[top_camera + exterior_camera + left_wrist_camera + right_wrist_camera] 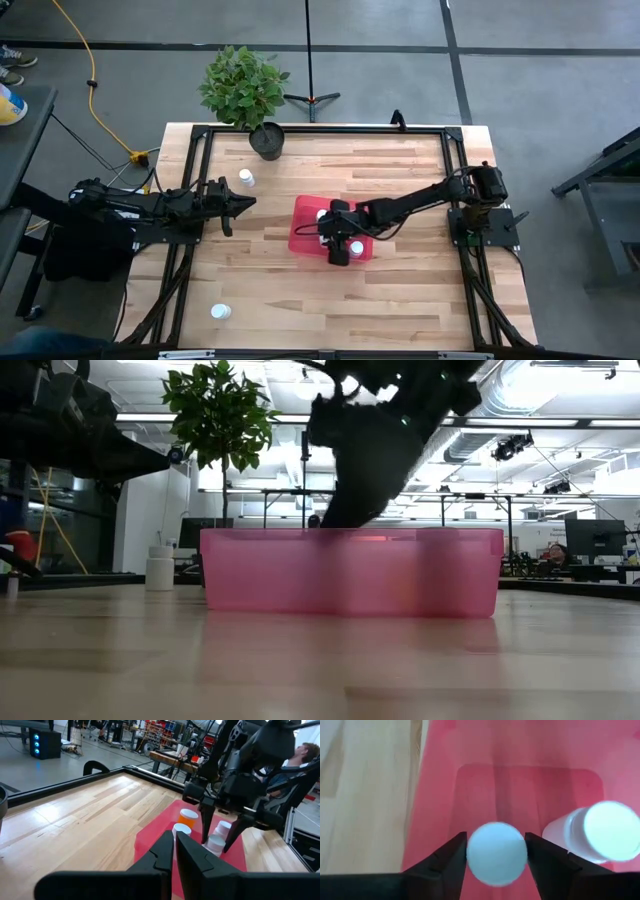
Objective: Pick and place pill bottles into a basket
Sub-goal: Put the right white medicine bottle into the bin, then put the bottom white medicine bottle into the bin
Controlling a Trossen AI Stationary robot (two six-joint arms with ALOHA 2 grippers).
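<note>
The red-pink basket (305,238) stands mid-table and also shows in the low view (350,572). My right gripper (340,243) reaches down into it and is part open around a white-capped pill bottle (496,852). Another white bottle (600,832) stands on the basket floor beside it. The left wrist view also shows an orange bottle (188,815) and a white one (182,829) in the basket. Two more bottles stand on the table, one far left (246,177) and one near left (220,311). My left gripper (240,205) is slightly open and empty, left of the basket. My right gripper has the bottle between its two fingers, which are on opposite sides but not yet closed on the round white cap (470,852). The fingers (205,827) come from above, pointing down into the basket. The bottle stays upright; I cannot tell whether its base rests on the basket floor.
A dark pot with a green plant (266,140) stands at the table's far edge, left of centre. A black frame (200,135) runs around the wooden table top. A person sits beyond the table in the left wrist view (300,755).
</note>
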